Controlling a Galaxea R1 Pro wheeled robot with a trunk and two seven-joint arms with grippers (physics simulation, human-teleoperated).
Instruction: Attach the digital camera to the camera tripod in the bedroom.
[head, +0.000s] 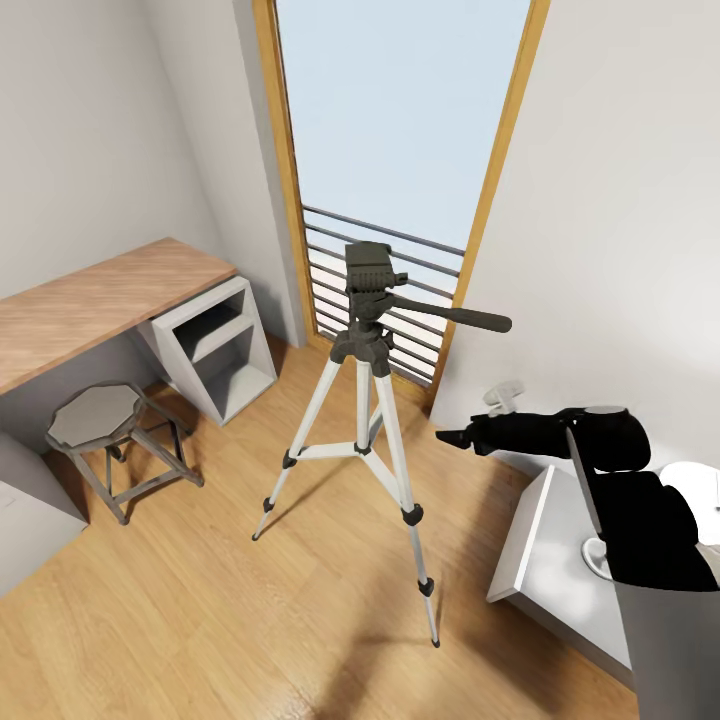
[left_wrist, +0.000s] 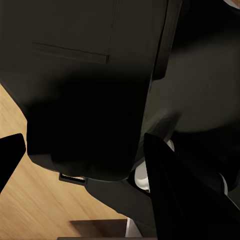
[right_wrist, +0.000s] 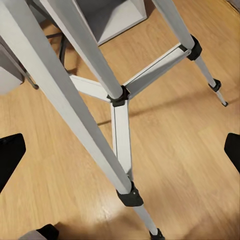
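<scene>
camera tripod (head: 372, 400) upright on wood floor (head: 230, 620), right gripper (right_wrist: 120, 150) spread open beside its legs, left gripper (left_wrist: 82, 150) closed on dark digital camera

We are reaching our right arm (head: 560, 435) toward nine o'clock in the head view; right gripper (right_wrist: 120, 150) fingers are spreading wide apart.

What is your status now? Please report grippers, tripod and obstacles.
Right gripper open, empty, near camera tripod legs. Left gripper holding the digital camera. Tripod head bare. Stool left of tripod, apart.
</scene>
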